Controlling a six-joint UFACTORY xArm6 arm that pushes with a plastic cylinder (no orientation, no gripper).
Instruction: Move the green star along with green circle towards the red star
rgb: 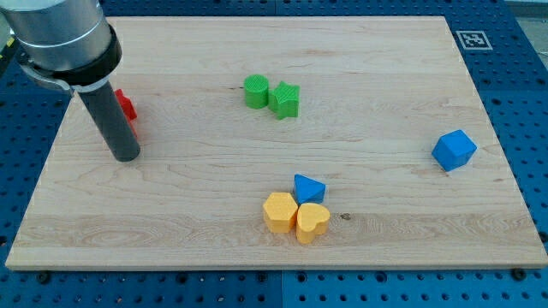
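Observation:
The green circle (255, 91) and the green star (286, 100) stand touching each other in the upper middle of the board, the circle on the left. A red block (128, 105) at the view's left is mostly hidden behind my rod, so its shape is unclear. My tip (126, 157) rests on the board just below the red block, far to the left of both green blocks.
A blue cube (453, 150) stands near the right edge. A blue triangle (308, 187), a yellow hexagon (279, 212) and a yellow heart (312, 222) cluster at the bottom middle. A marker tag (473, 39) lies off the board's top right corner.

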